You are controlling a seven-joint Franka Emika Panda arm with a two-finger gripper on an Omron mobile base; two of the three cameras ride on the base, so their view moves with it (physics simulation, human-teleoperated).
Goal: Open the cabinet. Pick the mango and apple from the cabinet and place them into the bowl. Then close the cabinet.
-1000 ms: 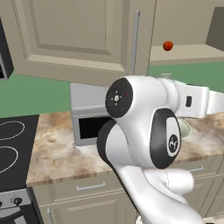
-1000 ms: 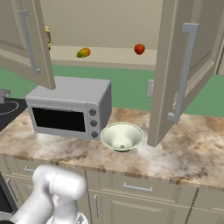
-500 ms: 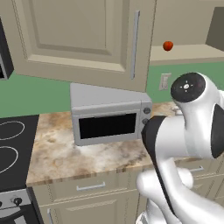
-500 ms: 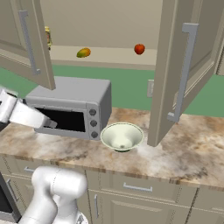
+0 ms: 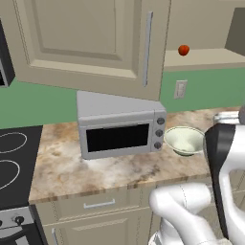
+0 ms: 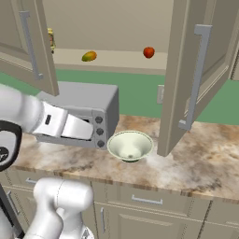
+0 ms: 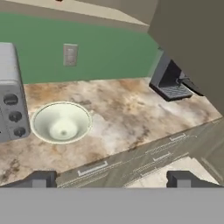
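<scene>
Open, empty two-finger pincer (image 7: 111,179) well above the counter; small round red-orange apple (image 6: 148,52) and oval yellow-green mango (image 6: 89,56) about level with it on the open beige cabinet's (image 6: 191,70) shelf, round cream-white bowl (image 7: 61,122) just ahead.

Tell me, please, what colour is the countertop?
The countertop is mottled beige-and-brown marble, clearest in the hand view.

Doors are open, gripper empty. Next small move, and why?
Probably move the open gripper toward the small oval yellow-green mango on the open beige wall cabinet's shelf: both it and the round red apple sit there, and the pale cream bowl is empty.
</scene>
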